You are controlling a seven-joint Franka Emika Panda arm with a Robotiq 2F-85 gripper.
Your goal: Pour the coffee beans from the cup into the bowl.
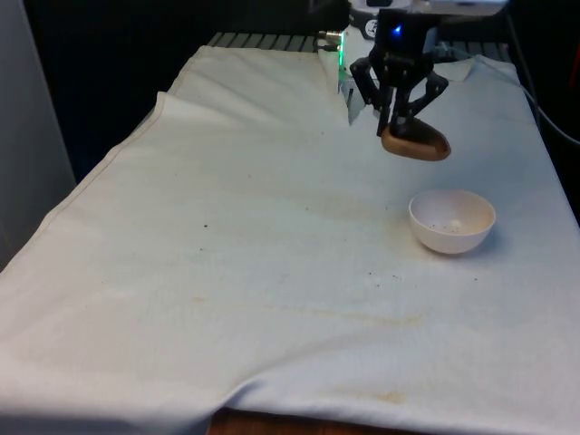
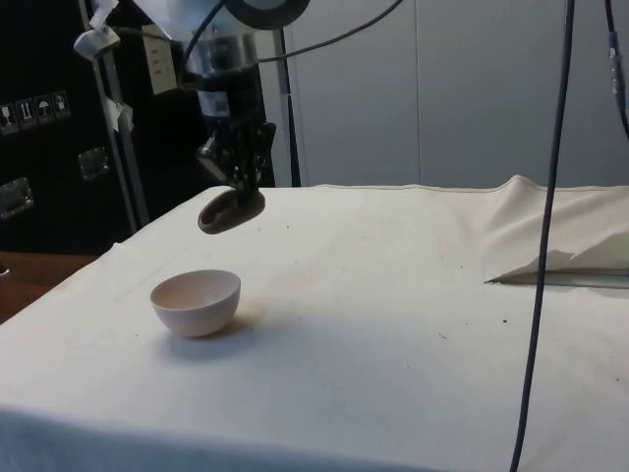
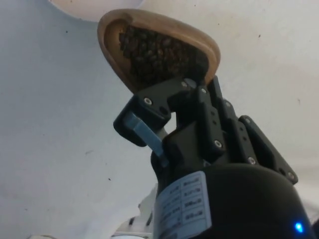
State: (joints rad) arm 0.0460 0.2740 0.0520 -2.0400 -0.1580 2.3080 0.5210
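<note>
My black gripper (image 1: 405,122) is shut on the rim of a shallow brown wooden cup (image 1: 416,142) and holds it in the air, tilted. The wrist view shows that cup (image 3: 158,50) full of dark coffee beans (image 3: 154,52), with the fingers (image 3: 167,102) clamped on its edge. A white bowl (image 1: 451,220) stands on the cloth on the front view's right, below the cup and a little nearer the camera. In the side view the cup (image 2: 231,210) hangs above and slightly behind the bowl (image 2: 196,301). The bowl holds only a few specks.
A white cloth (image 1: 254,263) covers the table, with folds and a raised flap (image 1: 349,100) near the robot's base. A dark cable (image 2: 545,236) hangs in front of the side camera. A few dark crumbs lie on the cloth (image 1: 376,275).
</note>
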